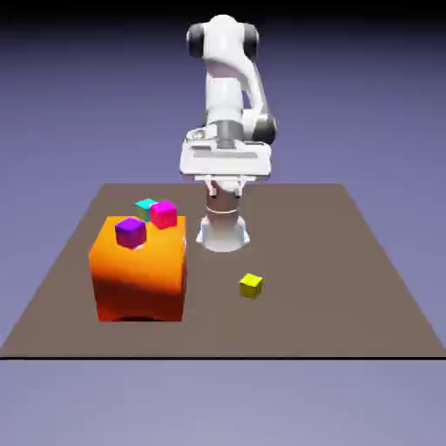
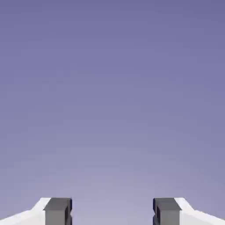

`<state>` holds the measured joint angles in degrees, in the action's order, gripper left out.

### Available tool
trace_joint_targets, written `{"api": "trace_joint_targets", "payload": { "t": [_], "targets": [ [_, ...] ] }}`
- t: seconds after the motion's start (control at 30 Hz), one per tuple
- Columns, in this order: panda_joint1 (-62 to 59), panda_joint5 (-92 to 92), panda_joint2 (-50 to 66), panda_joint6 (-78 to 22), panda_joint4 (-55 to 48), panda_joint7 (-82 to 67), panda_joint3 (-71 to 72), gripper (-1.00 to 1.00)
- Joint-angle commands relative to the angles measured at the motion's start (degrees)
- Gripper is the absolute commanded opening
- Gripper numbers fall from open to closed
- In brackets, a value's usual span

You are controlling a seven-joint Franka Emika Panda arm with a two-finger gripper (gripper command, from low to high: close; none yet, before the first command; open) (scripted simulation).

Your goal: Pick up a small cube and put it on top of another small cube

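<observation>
Yellow cube [image 1: 251,285] sits alone on counter [image 1: 348,287], right of orange block [image 1: 139,274] in the exterior view. Pincer [image 2: 112,212] wide open, empty, facing only backdrop.

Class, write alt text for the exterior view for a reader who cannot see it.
A white robot arm stands near the middle of a brown table. A tiny yellow cube lies alone; a big orange block carries small purple, magenta and teal cubes.

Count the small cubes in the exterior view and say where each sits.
4. The yellow cube lies alone on the table. The purple cube and magenta cube sit atop the big orange block. A cyan cube peeks out behind, partly hidden.
</observation>
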<state>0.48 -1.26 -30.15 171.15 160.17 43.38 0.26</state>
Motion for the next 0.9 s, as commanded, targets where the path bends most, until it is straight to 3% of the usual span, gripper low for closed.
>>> {"api": "trace_joint_targets", "payload": {
  "t": [0.0,0.67,0.87],
  "targets": [
    [-0.17,-1.05,2.08,-2.37,-0.69,0.77,0.22,0.0],
    [-3.53,-21.71,43.19,-49.25,-14.37,15.98,4.56,0.0],
    [-2.53,-26.05,51.35,-38.7,-11.93,12.93,6.92,0.0]
  ]
}}
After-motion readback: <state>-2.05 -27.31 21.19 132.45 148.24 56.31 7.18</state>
